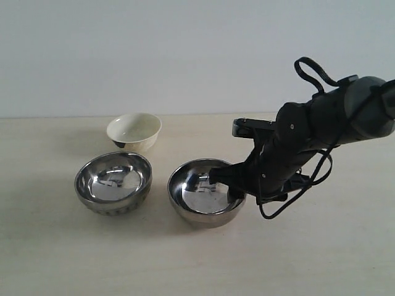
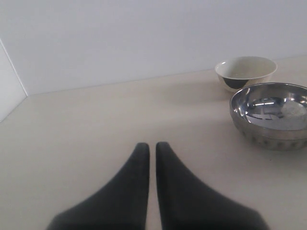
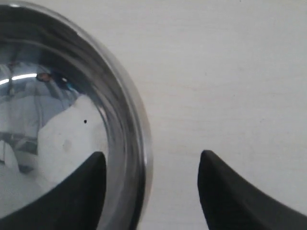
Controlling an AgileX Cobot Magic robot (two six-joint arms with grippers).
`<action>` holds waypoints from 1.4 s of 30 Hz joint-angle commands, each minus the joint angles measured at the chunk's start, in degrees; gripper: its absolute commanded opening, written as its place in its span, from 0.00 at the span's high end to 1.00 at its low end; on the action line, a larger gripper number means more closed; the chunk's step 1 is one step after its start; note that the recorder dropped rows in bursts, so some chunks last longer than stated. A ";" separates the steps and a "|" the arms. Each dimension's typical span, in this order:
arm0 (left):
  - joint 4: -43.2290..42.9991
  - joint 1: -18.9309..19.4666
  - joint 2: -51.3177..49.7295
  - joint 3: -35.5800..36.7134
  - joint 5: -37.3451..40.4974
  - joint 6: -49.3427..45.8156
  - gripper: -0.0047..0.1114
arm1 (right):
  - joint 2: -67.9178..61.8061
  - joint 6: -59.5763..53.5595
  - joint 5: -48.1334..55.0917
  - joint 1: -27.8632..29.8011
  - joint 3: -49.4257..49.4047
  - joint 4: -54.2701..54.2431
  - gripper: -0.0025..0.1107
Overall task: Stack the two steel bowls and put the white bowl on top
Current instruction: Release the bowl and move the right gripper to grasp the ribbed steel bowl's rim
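The smooth steel bowl (image 1: 200,196) stands at the table's middle, upright. My right gripper (image 1: 232,187) is open and straddles its right rim: in the right wrist view one finger (image 3: 91,177) is inside the smooth steel bowl (image 3: 57,115) and the other (image 3: 220,187) is outside over the table, neither pressing the rim. To its left sits the ribbed steel bowl (image 1: 113,182), and behind that the white bowl (image 1: 134,131). My left gripper (image 2: 152,144) is shut and empty over bare table, well apart from the ribbed steel bowl (image 2: 271,115) and the white bowl (image 2: 245,72). It does not show in the exterior view.
The right arm (image 1: 321,123) reaches in from the right with a loose black cable (image 1: 296,197) hanging below it. A pale wall (image 1: 185,49) runs behind the beige table (image 1: 185,265).
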State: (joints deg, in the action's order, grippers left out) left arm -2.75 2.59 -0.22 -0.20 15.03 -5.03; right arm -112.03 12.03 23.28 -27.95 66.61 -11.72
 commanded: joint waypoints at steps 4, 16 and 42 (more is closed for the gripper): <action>0.39 0.14 0.22 0.20 -0.47 0.56 0.93 | 8.90 -0.83 2.30 -0.08 0.11 2.08 0.53; 0.39 0.14 0.22 0.20 -0.37 0.56 0.93 | 19.34 -3.78 7.61 -0.88 1.72 5.44 0.53; 0.39 0.14 0.22 0.20 -0.48 0.56 0.93 | -14.00 -6.44 15.32 -15.31 40.36 12.21 0.53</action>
State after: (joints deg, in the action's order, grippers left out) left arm -2.75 2.59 -0.22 -0.20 15.03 -5.03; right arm -124.69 6.14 38.26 -43.30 105.43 0.00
